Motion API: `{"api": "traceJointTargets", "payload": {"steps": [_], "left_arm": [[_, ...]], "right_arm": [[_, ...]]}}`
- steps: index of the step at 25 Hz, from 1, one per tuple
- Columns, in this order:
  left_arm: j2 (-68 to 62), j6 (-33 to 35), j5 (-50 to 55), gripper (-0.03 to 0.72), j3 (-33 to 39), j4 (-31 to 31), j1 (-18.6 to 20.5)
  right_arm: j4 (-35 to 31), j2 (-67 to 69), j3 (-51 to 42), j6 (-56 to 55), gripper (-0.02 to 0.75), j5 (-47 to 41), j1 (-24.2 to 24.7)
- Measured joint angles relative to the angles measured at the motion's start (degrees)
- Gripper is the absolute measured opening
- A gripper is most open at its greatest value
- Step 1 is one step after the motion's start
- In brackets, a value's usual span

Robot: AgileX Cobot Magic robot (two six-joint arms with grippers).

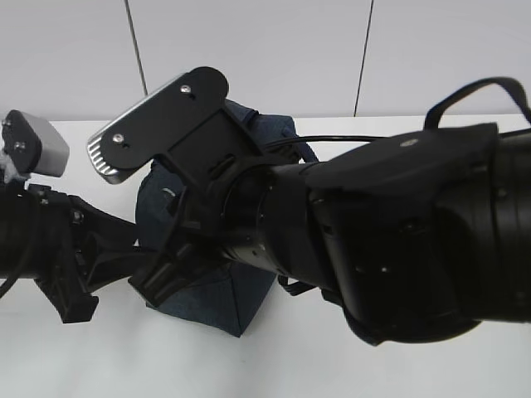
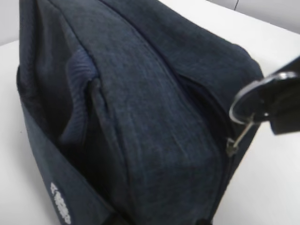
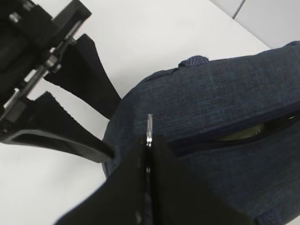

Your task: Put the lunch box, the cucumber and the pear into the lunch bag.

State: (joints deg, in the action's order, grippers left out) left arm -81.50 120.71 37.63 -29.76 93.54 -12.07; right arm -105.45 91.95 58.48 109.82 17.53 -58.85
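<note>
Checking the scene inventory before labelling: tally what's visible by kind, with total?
Lunch bag: 1, navy, zipper partly open
Metal ring pull: 1, pinched by the right tool
Robot tools: 2, the left tool open beside the bag's end
Yellow-green item seen through the zipper gap: 1, can't identify
Total: 5

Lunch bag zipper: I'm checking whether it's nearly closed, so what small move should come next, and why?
Probably keep drawing the ring pull along the lunch bag. The right gripper is shut on the ring, and a slit showing something yellowish remains open. The left gripper stands open at the bag's end.
</note>
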Motion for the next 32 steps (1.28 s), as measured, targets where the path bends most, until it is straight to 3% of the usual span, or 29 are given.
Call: {"api": "traceJointTargets", "payload": {"steps": [4, 8, 10, 16, 21, 32], "left_arm": [[-2.1, 0.0, 2.0, 0.276, 0.0, 3.9, 0.0], [-2.9, 0.1, 2.0, 0.049, 0.0, 6.3, 0.0], [-2.9, 0.1, 2.0, 0.009, 0.0, 6.6, 0.0], [-2.9, 0.1, 2.1, -0.006, -0.1, 6.6, 0.0], [-2.9, 0.1, 2.4, -0.006, -0.3, 5.9, 0.0], [-2.9, 0.1, 2.9, -0.006, -0.4, 4.4, 0.0]], "right_arm": [[0.0, 0.0, 0.0, 0.0, 0.006, -0.6, 0.0], [0.0, 0.0, 0.0, 0.0, 0.005, -0.7, 0.0], [0.0, 0.0, 0.1, 0.0, 0.006, -0.6, 0.0], [-0.5, 0.0, 3.6, 0.0, 0.006, 3.0, 0.1], [-0.8, 0.0, 5.4, 0.0, 0.005, 3.3, 3.1], [0.3, 0.8, 5.8, -8.0, 0.006, -14.8, 19.7]]}}
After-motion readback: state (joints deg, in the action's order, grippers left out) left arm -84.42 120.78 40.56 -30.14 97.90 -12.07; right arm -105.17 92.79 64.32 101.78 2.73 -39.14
